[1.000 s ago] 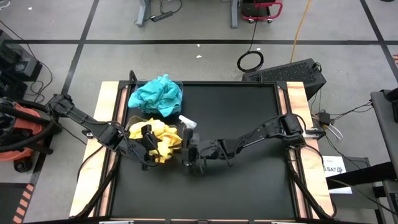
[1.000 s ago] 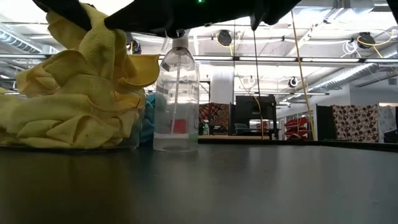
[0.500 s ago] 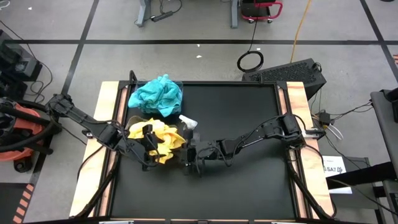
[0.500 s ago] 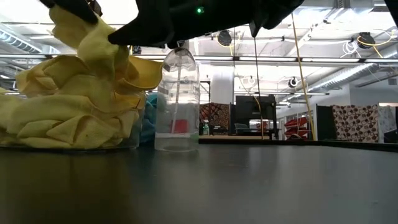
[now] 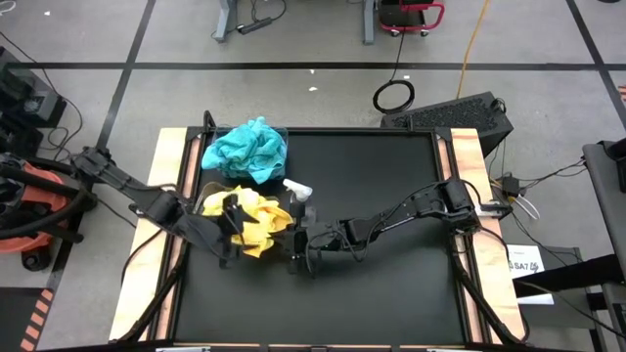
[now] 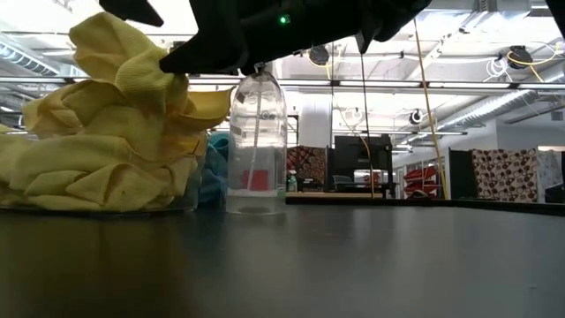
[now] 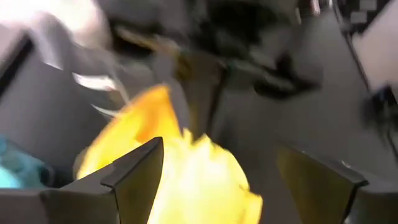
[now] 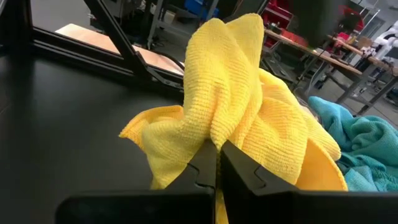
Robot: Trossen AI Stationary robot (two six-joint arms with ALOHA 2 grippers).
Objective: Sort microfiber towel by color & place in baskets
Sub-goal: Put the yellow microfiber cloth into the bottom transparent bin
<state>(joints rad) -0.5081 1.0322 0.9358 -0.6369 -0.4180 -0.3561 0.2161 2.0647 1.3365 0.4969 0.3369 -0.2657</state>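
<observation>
Your table (image 5: 391, 274) inventory, containers first.

1. Near basket (image 6: 181, 201): clear tub at the table's left edge, closer to the front. You have it heaped well above the rim with yellow towels (image 5: 256, 217), crumpled and folded over each other. In the low view the tub wall shows only as a thin clear band under the pile.

2. Far basket (image 5: 281, 134): clear tub at the table's back left corner, just behind the first. It holds the teal towels (image 5: 246, 149), bunched into one mound that covers most of the tub.

3. Spray bottle (image 6: 256, 146): small, clear, upright on the table, just beside the yellow pile and between the two tubs' right sides.

4. Left gripper (image 5: 231, 217): over the yellow heap, fingers (image 7: 134, 180) spread wide, yellow cloth visible between them. You cannot tell from these views whether they touch it.

5. Right gripper (image 8: 217, 165): at the right side of the yellow heap, fingers pressed together. A fold of yellow towel rises right at the tips; some cloth is pinched between them.
</observation>
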